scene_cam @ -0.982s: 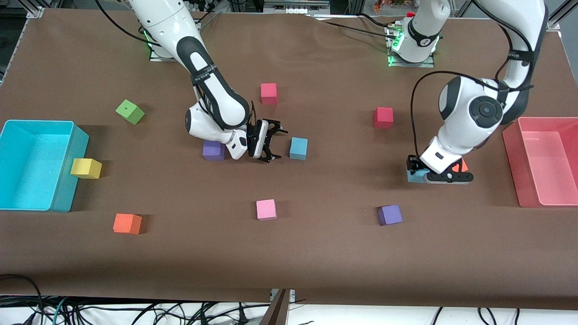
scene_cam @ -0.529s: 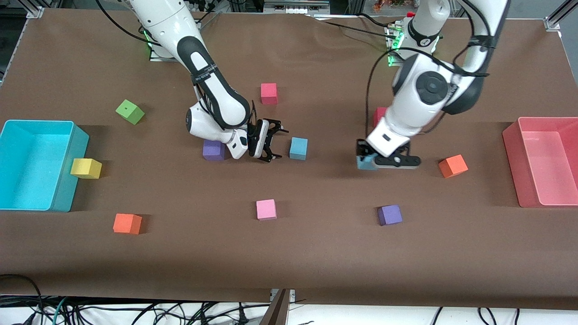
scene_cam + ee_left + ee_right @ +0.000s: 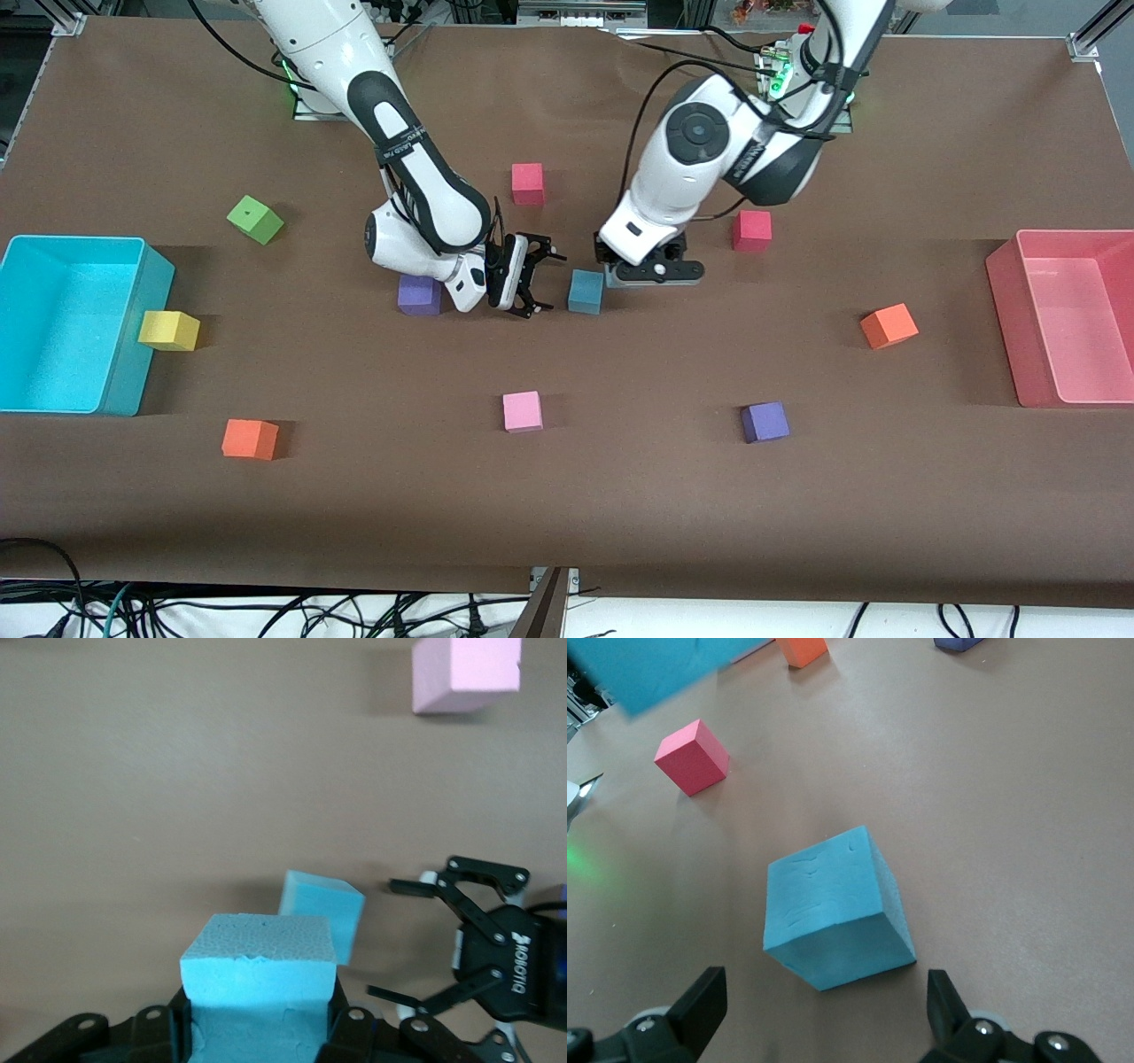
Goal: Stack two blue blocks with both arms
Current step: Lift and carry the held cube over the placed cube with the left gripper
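The left hand (image 3: 257, 1028), clamped on one blue block (image 3: 259, 970), hangs by the other blue block (image 3: 586, 291) on the desk (image 3: 620, 496). The right hand (image 3: 530, 282), fingers apart, waits just beside it, a purple cube (image 3: 419, 295) close by.

held blue block (image 3: 257, 979) hidden by left arm in front view

Brown cloth-covered table (image 3: 620, 496); cables (image 3: 266, 611) along lower edge.

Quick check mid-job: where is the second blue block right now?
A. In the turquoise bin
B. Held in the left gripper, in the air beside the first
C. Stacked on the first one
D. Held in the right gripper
B: the left gripper is clamped on a blue block, while the other blue block sits on the table with nothing on it.
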`<state>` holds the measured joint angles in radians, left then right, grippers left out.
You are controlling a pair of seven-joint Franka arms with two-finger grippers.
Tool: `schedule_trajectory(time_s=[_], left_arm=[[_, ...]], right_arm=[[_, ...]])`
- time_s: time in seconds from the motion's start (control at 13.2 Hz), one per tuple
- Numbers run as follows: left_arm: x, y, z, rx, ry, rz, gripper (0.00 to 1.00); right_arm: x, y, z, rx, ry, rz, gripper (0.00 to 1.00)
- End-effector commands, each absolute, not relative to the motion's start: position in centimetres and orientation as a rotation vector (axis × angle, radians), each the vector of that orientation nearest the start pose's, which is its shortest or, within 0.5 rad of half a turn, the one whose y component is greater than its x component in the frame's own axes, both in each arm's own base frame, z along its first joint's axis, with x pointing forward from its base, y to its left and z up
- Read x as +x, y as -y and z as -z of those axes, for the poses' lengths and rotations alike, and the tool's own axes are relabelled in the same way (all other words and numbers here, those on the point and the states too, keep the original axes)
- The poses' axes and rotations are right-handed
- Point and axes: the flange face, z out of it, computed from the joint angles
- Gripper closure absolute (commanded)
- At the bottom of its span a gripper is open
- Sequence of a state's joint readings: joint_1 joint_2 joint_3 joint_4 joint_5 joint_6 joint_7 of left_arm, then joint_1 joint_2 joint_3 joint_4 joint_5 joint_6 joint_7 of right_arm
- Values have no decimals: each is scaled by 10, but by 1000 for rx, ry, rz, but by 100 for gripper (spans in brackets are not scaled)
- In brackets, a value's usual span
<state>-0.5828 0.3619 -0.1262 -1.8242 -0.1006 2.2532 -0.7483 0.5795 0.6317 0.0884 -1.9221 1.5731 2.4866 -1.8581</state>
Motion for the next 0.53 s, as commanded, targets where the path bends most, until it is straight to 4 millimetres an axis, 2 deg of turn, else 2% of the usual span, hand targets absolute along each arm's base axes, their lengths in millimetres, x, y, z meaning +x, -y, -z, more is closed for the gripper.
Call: schedule_trajectory(time_s=[0.0,0.15,0.45], left_arm=[[491,443,-330,-3257,269,-106,100],[495,453,-321,-3254,302,-111,100],[489,462,-299,-3237,299,-142,100]], right_arm=[[481,-375,-153,-1932,1234,562,0],[481,-375,-153,-1932,1234,562,0],[481,-375,-153,-1932,1234,562,0]])
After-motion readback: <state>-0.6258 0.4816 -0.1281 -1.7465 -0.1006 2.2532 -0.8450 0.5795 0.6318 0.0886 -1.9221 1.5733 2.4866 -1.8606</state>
